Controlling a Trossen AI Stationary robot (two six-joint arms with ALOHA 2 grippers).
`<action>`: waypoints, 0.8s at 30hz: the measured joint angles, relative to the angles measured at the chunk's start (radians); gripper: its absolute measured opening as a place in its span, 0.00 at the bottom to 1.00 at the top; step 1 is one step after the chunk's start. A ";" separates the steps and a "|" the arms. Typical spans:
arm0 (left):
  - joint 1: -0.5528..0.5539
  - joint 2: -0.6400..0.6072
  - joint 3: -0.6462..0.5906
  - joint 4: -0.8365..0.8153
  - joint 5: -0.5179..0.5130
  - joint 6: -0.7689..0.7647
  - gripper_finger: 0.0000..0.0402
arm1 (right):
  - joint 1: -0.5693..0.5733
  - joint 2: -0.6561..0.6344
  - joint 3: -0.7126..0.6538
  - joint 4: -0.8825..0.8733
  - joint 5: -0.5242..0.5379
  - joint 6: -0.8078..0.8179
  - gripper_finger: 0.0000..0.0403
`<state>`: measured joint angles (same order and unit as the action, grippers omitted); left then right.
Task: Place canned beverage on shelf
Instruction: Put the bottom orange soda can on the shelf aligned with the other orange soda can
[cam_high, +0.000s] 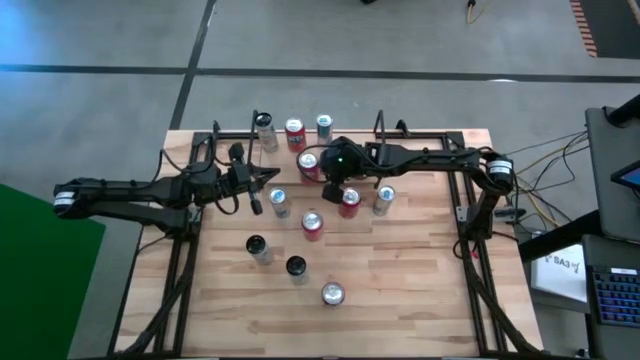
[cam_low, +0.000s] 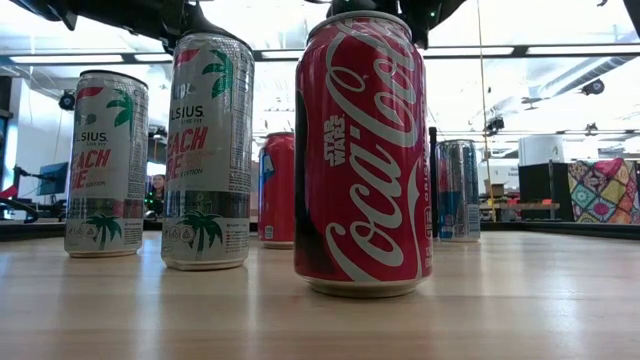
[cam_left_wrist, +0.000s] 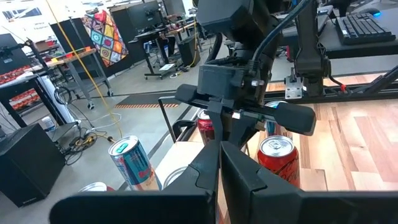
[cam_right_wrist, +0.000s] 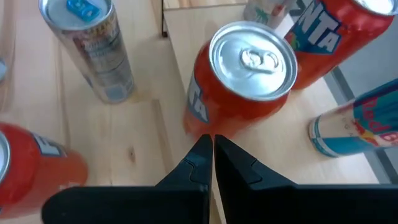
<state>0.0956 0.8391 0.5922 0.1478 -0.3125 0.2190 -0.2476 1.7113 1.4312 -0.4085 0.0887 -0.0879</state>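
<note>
The right tool (cam_right_wrist: 212, 142) is pressed together, empty, its tips just beside an orange can (cam_right_wrist: 242, 81) by the shelf (cam_high: 330, 135). The left tool (cam_left_wrist: 219, 155) is pressed together too, empty, over the wooden surface (cam_high: 400, 280).

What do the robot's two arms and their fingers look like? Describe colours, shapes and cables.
Both arms are black and jointed, with black cables running along them. The left arm ends in a white-capped base joint. The right gripper has flat, angular matte-black fingers tapering to points; the left gripper has the same fingers.

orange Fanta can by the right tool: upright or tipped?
Upright. In the right wrist view the Fanta can shows its round top with pull tab, standing just ahead of the shut right tool.
</note>
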 joint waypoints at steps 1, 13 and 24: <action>0.000 0.000 0.000 0.000 0.000 0.000 0.00 | 0.000 0.001 0.000 0.012 0.000 0.001 0.02; 0.000 0.000 0.000 0.001 0.000 0.001 0.00 | -0.001 0.011 -0.008 0.135 0.001 -0.026 0.02; 0.000 0.000 0.000 0.001 0.000 0.003 0.00 | -0.001 0.011 -0.019 0.164 0.044 -0.070 0.02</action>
<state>0.0954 0.8391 0.5922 0.1484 -0.3126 0.2224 -0.2489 1.7226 1.4124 -0.2447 0.1328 -0.1579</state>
